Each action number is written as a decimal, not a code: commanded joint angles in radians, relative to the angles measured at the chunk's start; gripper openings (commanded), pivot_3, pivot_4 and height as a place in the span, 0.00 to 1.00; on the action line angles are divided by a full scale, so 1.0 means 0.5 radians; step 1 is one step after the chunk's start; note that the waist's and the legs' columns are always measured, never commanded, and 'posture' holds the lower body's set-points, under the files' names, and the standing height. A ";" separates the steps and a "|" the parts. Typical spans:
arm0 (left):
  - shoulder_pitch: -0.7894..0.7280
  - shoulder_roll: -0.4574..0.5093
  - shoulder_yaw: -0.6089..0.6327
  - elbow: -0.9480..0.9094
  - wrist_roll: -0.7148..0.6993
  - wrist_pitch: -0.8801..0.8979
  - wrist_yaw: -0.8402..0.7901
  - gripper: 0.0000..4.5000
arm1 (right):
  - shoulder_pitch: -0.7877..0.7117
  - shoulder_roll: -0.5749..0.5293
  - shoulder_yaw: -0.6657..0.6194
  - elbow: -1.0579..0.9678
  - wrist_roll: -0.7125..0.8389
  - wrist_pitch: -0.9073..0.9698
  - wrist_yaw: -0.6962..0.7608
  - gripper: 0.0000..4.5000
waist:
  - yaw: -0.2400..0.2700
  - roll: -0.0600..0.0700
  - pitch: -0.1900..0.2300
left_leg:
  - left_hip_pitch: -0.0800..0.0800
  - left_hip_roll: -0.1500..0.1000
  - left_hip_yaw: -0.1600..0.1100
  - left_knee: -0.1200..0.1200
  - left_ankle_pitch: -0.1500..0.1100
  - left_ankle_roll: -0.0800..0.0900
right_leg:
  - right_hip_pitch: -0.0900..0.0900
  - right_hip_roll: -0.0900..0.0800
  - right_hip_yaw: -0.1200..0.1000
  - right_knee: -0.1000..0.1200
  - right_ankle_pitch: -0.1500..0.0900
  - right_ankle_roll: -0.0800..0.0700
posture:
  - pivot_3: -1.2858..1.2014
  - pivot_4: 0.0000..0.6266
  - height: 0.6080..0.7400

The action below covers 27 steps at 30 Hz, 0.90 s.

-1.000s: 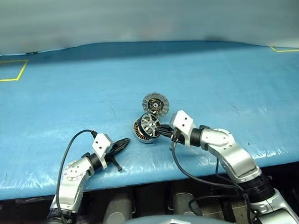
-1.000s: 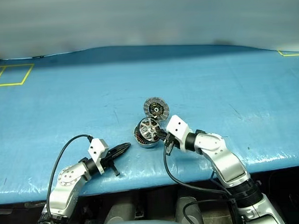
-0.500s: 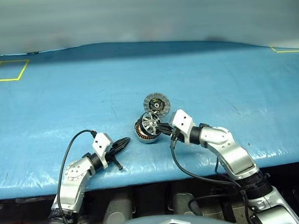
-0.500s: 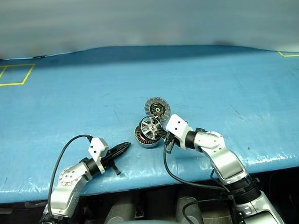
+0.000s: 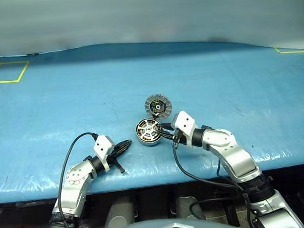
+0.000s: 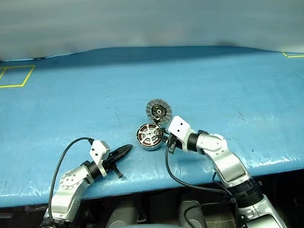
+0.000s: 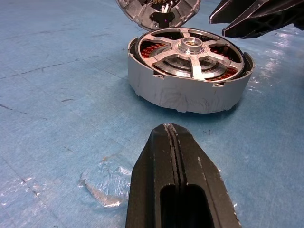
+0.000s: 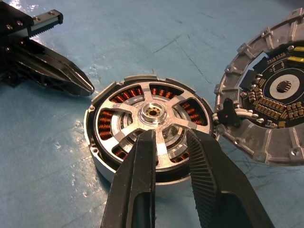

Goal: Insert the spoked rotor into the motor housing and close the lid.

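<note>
Blue plastic sheet covers the bench, w/ yellow tape outlines at its far left and far right corners. Sheet is scuffed and wrinkled nr the front edge.

Right arm reaches in from the front-right edge toward bench centre. Left arm lies low along the front edge, left of centre, black cable looping over it.

Motor housing sits flat on the bench, nr the front edge, roughly mid-width. Grey outer wall, copper windings visible inside.

Lid lies just beyond the housing, toward the far edge, inner face w/ dark radial segments up. Lid touches the housing rim at one point; wires run btwn them.

Spoked rotor is seated inside the housing, level, silver spokes and hub facing up, windings showing thru the gaps btwn spokes. Lid not closed.

Right gripper: fingers narrowly parted, tips over the rotor's near side, one either side of a spoke. Gap visible btwn them; not clamped on anything. Contact w/ rotor surface: cannot tell.

Left gripper: fingers pressed together, holding nothing, pointing at the housing, near it but apart, just above the bench sheet.
</note>
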 commanded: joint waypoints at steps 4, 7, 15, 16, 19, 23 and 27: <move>0.014 0.004 -0.002 -0.034 0.003 -0.017 0.004 0.00 | -0.103 0.155 -0.044 0.122 0.060 -0.026 -0.059 0.00 | -0.002 0.000 0.000 | 0.001 0.000 0.000 0.001 0.000 0.000 | 0.000 0.000 0.000 0.000 0.000 0.000 | 0.52 0.24 1.00; 0.006 0.003 -0.005 -0.031 0.003 -0.018 0.005 0.00 | -0.152 0.203 -0.020 0.259 0.005 -0.059 -0.088 0.00 | -0.003 0.000 0.000 | 0.001 0.000 0.000 0.002 0.000 0.000 | 0.001 0.000 0.000 0.001 0.001 0.000 | 0.52 0.24 1.00; 0.019 0.004 -0.003 -0.042 0.012 -0.024 0.021 0.00 | -0.094 0.160 0.126 0.382 -0.158 -0.054 -0.080 0.00 | -0.003 0.000 -0.002 | 0.003 0.000 0.000 0.001 0.001 -0.001 | 0.003 0.001 0.000 0.001 0.004 -0.005 | 0.52 0.24 1.00; 0.024 0.004 -0.001 -0.045 0.012 -0.024 0.024 0.00 | -0.061 0.143 0.149 0.348 -0.163 -0.059 -0.057 0.00 | -0.003 -0.001 -0.004 | 0.004 0.000 0.000 0.001 0.000 -0.001 | 0.004 0.001 0.000 0.001 0.003 -0.003 | 0.52 0.24 1.00; 0.034 0.006 0.005 -0.046 0.011 -0.025 0.030 0.00 | -0.004 0.135 0.164 0.275 -0.178 -0.100 -0.068 0.00 | -0.004 -0.001 -0.008 | 0.007 0.000 -0.001 0.000 0.000 0.000 | 0.006 0.001 0.000 0.000 0.000 0.000 | 0.52 0.24 1.00; 0.034 0.004 0.003 -0.044 0.007 -0.023 0.028 0.00 | 0.042 0.215 0.024 0.183 -0.052 -0.197 -0.116 0.00 | -0.009 0.000 -0.008 | 0.011 0.001 -0.001 0.001 0.000 -0.001 | 0.010 0.001 0.000 0.000 0.000 0.000 | 0.52 0.24 1.00; 0.034 0.002 0.007 -0.036 0.000 -0.036 0.020 0.00 | 0.089 0.246 -0.212 0.001 0.204 -0.158 -0.111 0.00 | -0.007 0.000 -0.008 | 0.012 0.001 -0.001 0.001 0.000 -0.001 | 0.010 0.000 0.000 0.000 0.000 0.000 | 0.52 0.24 1.00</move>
